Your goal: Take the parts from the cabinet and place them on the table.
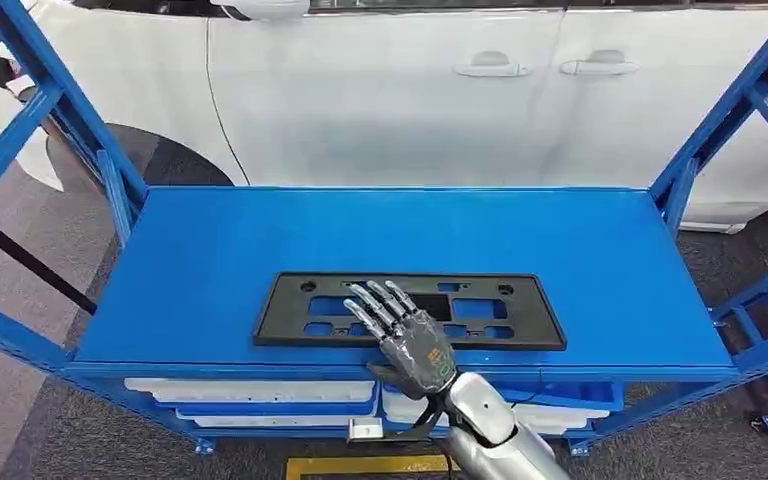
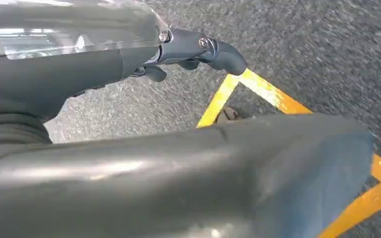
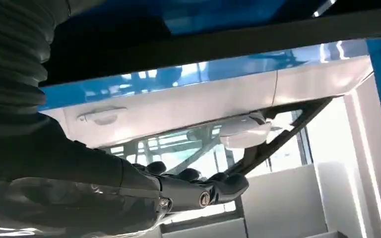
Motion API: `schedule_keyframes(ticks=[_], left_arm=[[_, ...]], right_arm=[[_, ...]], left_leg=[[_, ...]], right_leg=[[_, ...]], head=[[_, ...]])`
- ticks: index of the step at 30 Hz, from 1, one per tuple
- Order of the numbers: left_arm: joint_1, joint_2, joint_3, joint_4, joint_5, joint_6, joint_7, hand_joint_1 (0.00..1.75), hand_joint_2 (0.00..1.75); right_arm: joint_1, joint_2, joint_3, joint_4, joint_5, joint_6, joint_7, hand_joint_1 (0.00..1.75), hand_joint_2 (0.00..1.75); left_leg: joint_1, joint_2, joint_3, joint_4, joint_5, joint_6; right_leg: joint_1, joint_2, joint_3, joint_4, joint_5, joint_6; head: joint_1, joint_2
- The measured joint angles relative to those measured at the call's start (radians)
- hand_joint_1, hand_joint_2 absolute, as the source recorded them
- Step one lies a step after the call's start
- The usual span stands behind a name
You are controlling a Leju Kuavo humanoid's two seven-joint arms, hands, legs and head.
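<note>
Black part (image 1: 410, 310) x1 flat on blue shelf (image 1: 210, 250), right hand (image 1: 405, 330) above, fingers (image 1: 375, 305) spread (holding nothing); left hand (image 2: 193, 49) unclear.

Left hand (image 2: 178, 54), dark fingers (image 2: 223, 55) loosely curled, above grey carpet (image 2: 327, 44) with yellow floor tape (image 2: 268, 91).

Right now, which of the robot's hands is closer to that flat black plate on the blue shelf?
Right. The right hand is over the black plate; the left hand hangs down near the floor.

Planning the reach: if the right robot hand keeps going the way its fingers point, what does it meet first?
Probably the black plate: the right robot hand is over its near edge, fingers spread, pointing across it. Height above it is unclear.
</note>
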Motion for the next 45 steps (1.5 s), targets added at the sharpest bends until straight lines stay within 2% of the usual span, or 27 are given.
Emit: schedule_keyframes(ticks=[3,4,7,8,9,10,13,14,17,19,20,22,23,24,25,26,28,29,34,35,38,39,40,41,43,44,45], left_arm=[[0.003,0.000,0.000,0.000,0.000,0.000,0.000,0.00,0.00],[0.002,0.000,0.000,0.000,0.000,0.000,0.000,0.00,0.00],[0.000,0.000,0.000,0.000,0.000,0.001,-0.002,0.00,0.00],[0.000,0.000,0.000,0.000,0.000,0.001,-0.003,0.00,0.00],[0.001,0.000,0.000,0.000,0.000,0.001,-0.004,0.00,0.00],[0.001,0.000,0.000,0.000,0.000,0.001,-0.006,0.00,0.00],[0.001,-0.001,0.000,0.000,0.000,0.001,-0.008,0.00,0.00],[-0.001,-0.002,0.000,0.000,0.000,0.001,-0.008,0.00,0.00],[-0.002,-0.002,0.001,0.000,0.000,0.001,-0.009,0.00,0.00],[-0.002,0.000,0.002,0.000,0.000,0.001,-0.010,0.00,0.00],[-0.002,0.000,0.003,0.000,0.000,0.001,-0.011,0.00,0.00],[-0.002,-0.001,0.003,0.000,0.000,0.000,-0.011,0.00,0.00],[-0.001,-0.001,0.003,0.000,0.000,0.000,-0.012,0.00,0.00],[0.002,-0.001,0.003,0.000,0.000,0.000,-0.012,0.00,0.00],[0.003,0.000,0.004,0.000,0.000,0.000,-0.012,0.00,0.00],[0.003,0.000,0.004,0.000,0.000,0.000,-0.012,0.00,0.00],[0.001,0.003,0.005,0.000,0.000,0.000,-0.012,0.00,0.00],[-0.001,0.003,0.006,0.000,0.000,0.000,-0.012,0.00,0.00],[-0.001,0.002,0.010,0.000,0.000,0.000,-0.010,0.00,0.00],[-0.002,0.003,0.011,0.000,0.000,0.000,-0.010,0.00,0.00],[-0.001,0.003,0.011,0.000,0.000,0.000,-0.012,0.00,0.00],[0.001,0.003,0.011,0.000,0.000,0.000,-0.012,0.00,0.00],[0.001,0.003,0.012,0.000,0.000,0.000,-0.012,0.00,0.00],[0.001,0.003,0.012,0.000,0.000,0.000,-0.012,0.00,0.00],[0.001,0.003,0.012,0.000,0.000,0.000,-0.013,0.00,0.00],[0.001,0.001,0.012,0.000,0.000,0.000,-0.014,0.00,0.00],[0.001,-0.001,0.012,0.000,0.000,-0.001,-0.016,0.00,0.00]], right_arm=[[-0.006,0.003,0.003,0.010,0.022,-0.004,0.007,0.00,1.75],[-0.010,0.003,0.005,0.014,0.034,-0.004,0.010,0.00,1.75],[-0.022,0.002,0.016,0.038,0.094,-0.011,0.040,0.00,1.75],[-0.022,0.002,0.019,0.052,0.120,-0.013,0.055,0.00,1.75],[-0.023,0.002,0.022,0.065,0.142,-0.014,0.069,0.00,1.75],[-0.026,0.001,0.026,0.079,0.162,-0.019,0.082,0.00,1.75],[-0.056,0.001,0.030,0.113,0.186,-0.029,0.110,0.00,1.75],[-0.068,0.002,0.030,0.128,0.188,-0.029,0.115,0.00,1.75],[-0.093,0.004,0.032,0.160,0.188,-0.039,0.126,0.00,1.75],[-0.117,0.010,0.032,0.194,0.180,-0.059,0.134,0.00,1.75],[-0.131,0.014,0.032,0.214,0.175,-0.063,0.134,0.00,1.75],[-0.147,0.023,0.031,0.249,0.166,-0.070,0.136,0.00,1.75],[-0.154,0.026,0.030,0.261,0.163,-0.074,0.136,0.00,1.75],[-0.160,0.029,0.029,0.278,0.162,-0.079,0.136,0.00,1.75],[-0.167,0.032,0.028,0.288,0.159,-0.081,0.140,0.00,1.75],[-0.175,0.037,0.026,0.300,0.159,-0.082,0.143,0.00,1.75],[-0.192,0.046,0.022,0.325,0.158,-0.082,0.146,0.00,1.75],[-0.197,0.049,0.018,0.333,0.158,-0.082,0.147,0.00,1.75],[-0.223,0.064,-0.003,0.379,0.196,-0.084,0.175,0.00,1.75],[-0.230,0.064,-0.004,0.390,0.203,-0.084,0.180,0.00,1.75],[-0.242,0.065,-0.010,0.422,0.232,-0.084,0.209,0.00,1.75],[-0.244,0.065,-0.012,0.432,0.238,-0.084,0.213,0.03,1.75],[-0.246,0.067,-0.014,0.438,0.239,-0.084,0.216,1.68,1.75],[-0.250,0.068,-0.016,0.444,0.242,-0.083,0.219,1.75,1.75],[-0.257,0.069,-0.017,0.453,0.251,-0.084,0.228,1.75,1.75],[-0.258,0.069,-0.019,0.455,0.257,-0.084,0.237,1.75,1.75],[-0.257,0.069,-0.023,0.457,0.262,-0.084,0.244,1.75,1.75]], left_leg=[[0.004,0.001,0.001,-0.010,0.007,0.020],[0.005,0.001,0.003,-0.012,0.009,0.026],[0.003,0.004,-0.002,-0.012,0.010,0.035],[0.002,0.004,-0.003,-0.012,0.010,0.035],[0.002,0.004,-0.002,-0.012,0.010,0.035],[0.002,0.003,-0.001,-0.011,0.010,0.035],[0.002,0.003,0.007,-0.011,0.007,0.030],[-0.005,0.003,0.005,-0.008,0.005,0.024],[0.000,0.002,0.005,-0.012,0.009,0.008],[0.001,0.002,0.002,0.001,-0.002,-0.002],[0.000,0.002,-0.016,0.042,-0.034,-0.006],[0.006,0.002,-0.088,0.196,-0.114,-0.014],[0.007,0.002,-0.121,0.267,-0.140,-0.017],[0.007,0.002,-0.138,0.306,-0.145,-0.020],[0.008,0.003,-0.130,0.289,-0.123,-0.022],[0.010,0.003,-0.099,0.226,-0.082,-0.022],[0.015,0.004,-0.003,0.039,0.003,-0.021],[0.012,0.003,0.015,0.001,-0.016,-0.016],[0.010,0.001,0.015,-0.012,0.004,0.023],[0.010,0.002,0.014,-0.013,0.006,0.028],[0.007,0.005,0.007,-0.012,0.008,0.034],[0.007,0.006,0.007,-0.012,0.008,0.034],[0.007,0.006,0.007,-0.012,0.008,0.034],[0.006,0.006,0.009,-0.012,0.008,0.034],[0.005,0.004,0.014,-0.012,0.008,0.032],[0.005,0.004,0.014,-0.012,0.008,0.031],[-0.002,0.002,0.011,-0.009,0.006,0.021]], right_leg=[[-0.001,0.001,0.001,-0.001,-0.002,0.018],[-0.005,0.001,-0.005,0.017,-0.018,0.022],[-0.008,-0.001,-0.106,0.234,-0.132,0.030],[-0.008,-0.001,-0.139,0.302,-0.152,0.032],[-0.008,-0.001,-0.150,0.321,-0.146,0.033],[-0.009,-0.001,-0.138,0.294,-0.119,0.032],[-0.007,-0.001,-0.011,0.034,0.012,0.017],[0.000,-0.001,0.005,-0.003,-0.002,0.012],[0.004,-0.001,0.000,-0.003,0.003,0.003],[-0.007,-0.004,0.008,-0.020,0.014,-0.010],[-0.008,-0.003,0.008,-0.023,0.016,-0.017],[-0.006,-0.003,0.005,-0.022,0.016,-0.020],[-0.005,-0.003,0.003,-0.021,0.016,-0.020],[-0.005,-0.003,0.003,-0.019,0.016,-0.020],[-0.006,-0.003,0.003,-0.018,0.016,-0.020],[-0.006,-0.002,0.003,-0.015,0.015,-0.018],[-0.008,0.000,0.004,-0.007,0.010,-0.010],[-0.004,0.001,0.002,-0.004,0.008,-0.004],[-0.007,0.003,-0.002,0.002,0.005,0.026],[-0.008,0.000,-0.015,0.034,-0.022,0.030],[-0.010,0.000,-0.121,0.259,-0.134,0.037],[-0.011,0.000,-0.147,0.313,-0.145,0.038],[-0.011,0.000,-0.148,0.313,-0.131,0.038],[-0.011,0.000,-0.121,0.259,-0.093,0.035],[-0.009,0.000,-0.028,0.078,-0.008,0.022],[-0.003,-0.001,0.011,0.000,0.005,0.010],[-0.002,-0.002,0.011,-0.010,0.003,0.010]], head=[[0.000,0.000],[0.000,0.000],[0.000,0.000],[0.000,0.000],[0.000,0.000],[0.000,0.000],[0.000,0.000],[0.000,0.000],[0.000,0.000],[0.000,0.000],[0.000,0.000],[0.000,0.000],[0.000,0.000],[0.000,0.000],[0.000,0.000],[0.000,0.000],[0.000,0.000],[0.000,0.000],[0.000,0.000],[0.000,0.000],[0.000,0.000],[0.000,0.000],[0.000,0.000],[0.000,0.000],[0.000,0.000],[0.000,0.000],[0.000,0.000]])
